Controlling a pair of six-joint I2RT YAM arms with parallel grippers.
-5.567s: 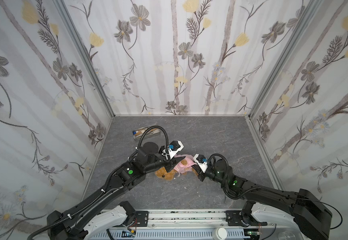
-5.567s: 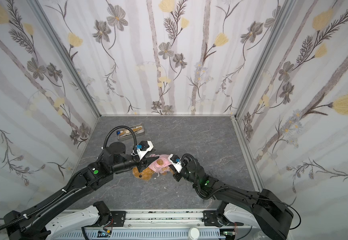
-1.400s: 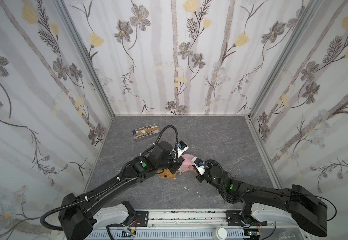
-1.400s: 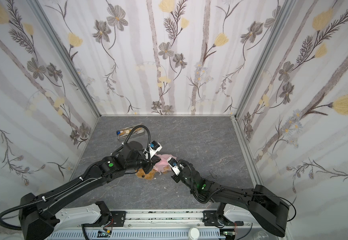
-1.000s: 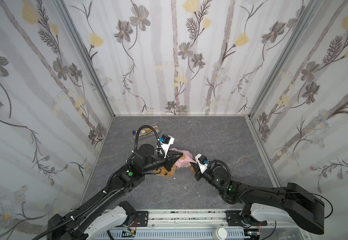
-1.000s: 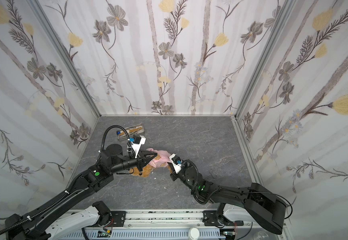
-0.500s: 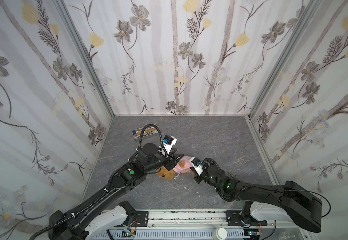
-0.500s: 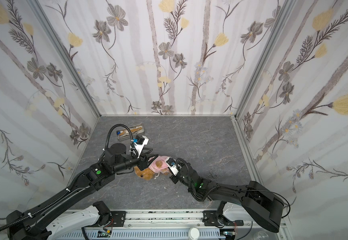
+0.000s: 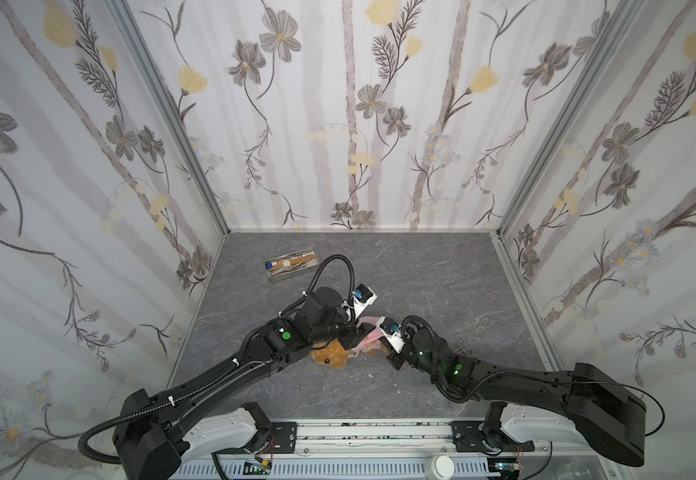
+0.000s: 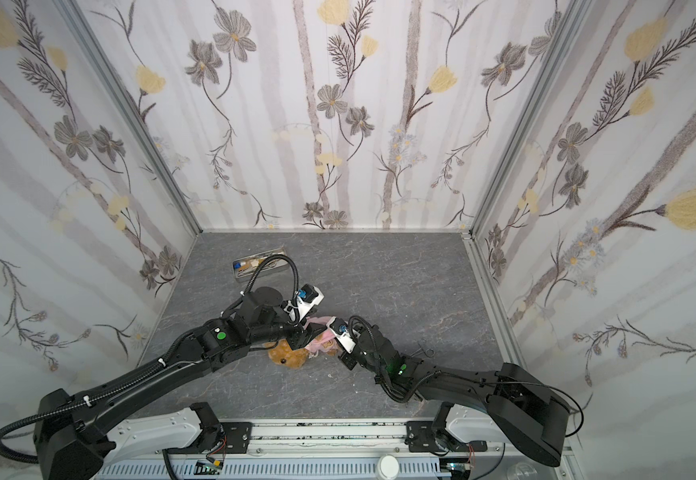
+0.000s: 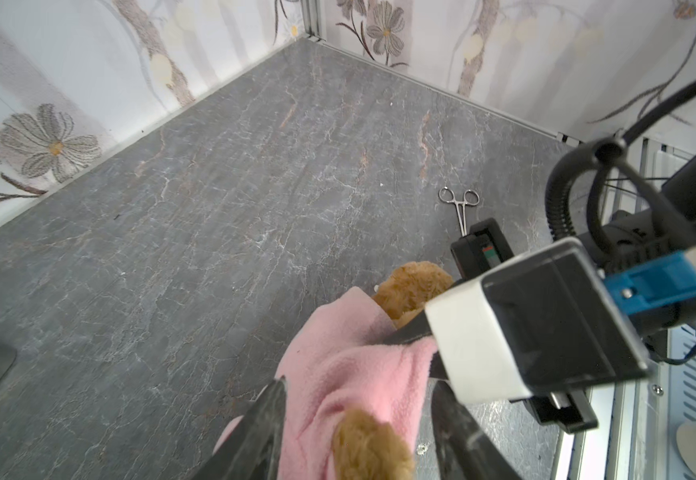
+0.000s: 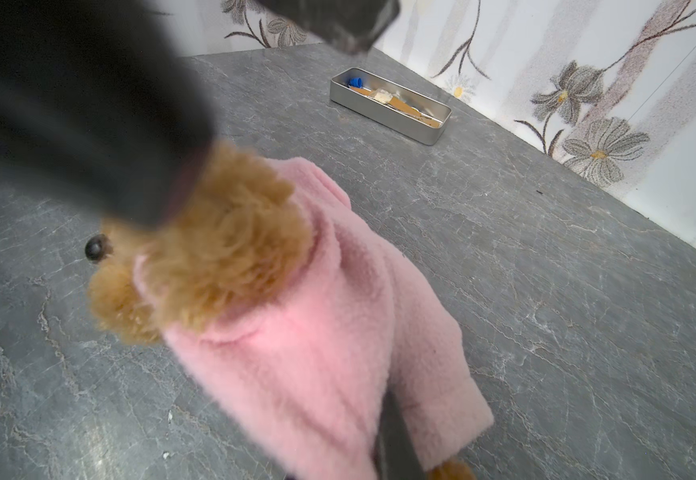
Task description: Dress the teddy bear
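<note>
The teddy bear [image 9: 332, 356] lies mid-floor in both top views, golden-brown head [image 10: 289, 356] nearest the front. A pink shirt [image 12: 317, 332] covers its body up to the neck. In the left wrist view a brown paw [image 11: 369, 449] pokes out of the pink shirt [image 11: 350, 365]. My left gripper [image 11: 356, 415] is open, one jaw on each side of that shirt and paw. My right gripper [image 12: 396, 444] is shut on the pink shirt's lower edge; one dark finger shows in a fold. The left arm [image 12: 68, 83] hangs over the bear's head [image 12: 213, 257].
A metal tray [image 9: 292, 264] of small tools sits at the back left of the floor, also seen as the tray [image 12: 390, 104] in the right wrist view. Steel forceps [image 11: 460, 203] lie on the floor to the right of the bear. Flowered walls close three sides.
My left gripper, shut a second ago, has opened. The left arm came down lower over the bear. The right gripper kept its hold on the shirt.
</note>
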